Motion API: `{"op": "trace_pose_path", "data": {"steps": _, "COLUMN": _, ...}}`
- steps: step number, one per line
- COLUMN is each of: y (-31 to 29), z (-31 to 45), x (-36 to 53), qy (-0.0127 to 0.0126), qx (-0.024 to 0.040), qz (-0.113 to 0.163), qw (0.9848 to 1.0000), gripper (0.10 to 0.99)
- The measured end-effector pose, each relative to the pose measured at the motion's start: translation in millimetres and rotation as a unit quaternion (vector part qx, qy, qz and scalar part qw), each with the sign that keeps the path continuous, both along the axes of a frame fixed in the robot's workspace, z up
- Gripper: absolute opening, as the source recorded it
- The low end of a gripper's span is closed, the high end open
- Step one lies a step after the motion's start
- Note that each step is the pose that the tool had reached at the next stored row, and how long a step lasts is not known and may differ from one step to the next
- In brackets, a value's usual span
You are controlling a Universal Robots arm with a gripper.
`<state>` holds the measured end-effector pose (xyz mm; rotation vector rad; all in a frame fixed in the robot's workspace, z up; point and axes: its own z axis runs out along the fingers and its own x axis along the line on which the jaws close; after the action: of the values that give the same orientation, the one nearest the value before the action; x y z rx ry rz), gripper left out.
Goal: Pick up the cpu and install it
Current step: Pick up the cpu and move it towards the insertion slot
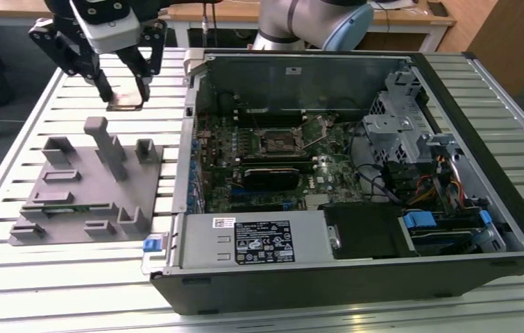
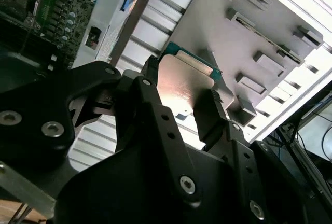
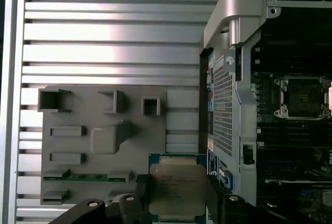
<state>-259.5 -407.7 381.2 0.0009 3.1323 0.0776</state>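
Gripper (image 1: 125, 94) clamped on cpu (image 3: 176, 190), held up over table (image 1: 58, 277), near grey fixture (image 1: 86, 180), beside open case (image 1: 336, 291)

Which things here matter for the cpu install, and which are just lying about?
Job: small square silver-topped cpu, clamped in the black gripper; square motherboard socket in the open black computer case.
Lying about: grey plastic fixture; long green memory stick seated in it.

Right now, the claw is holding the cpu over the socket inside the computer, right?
Not quite: the claw holds the cpu over the slatted table by the grey fixture, outside the computer case, as the exterior view shows.
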Motion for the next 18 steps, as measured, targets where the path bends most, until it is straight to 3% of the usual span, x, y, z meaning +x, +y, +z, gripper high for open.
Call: {"op": "trace_pose_path", "data": {"steps": 18, "y": 0.1, "z": -0.1, "x": 75.9, "qy": 0.0, "qx": 0.0, "qz": 0.0, "qw": 1.0, "gripper": 0.525}}
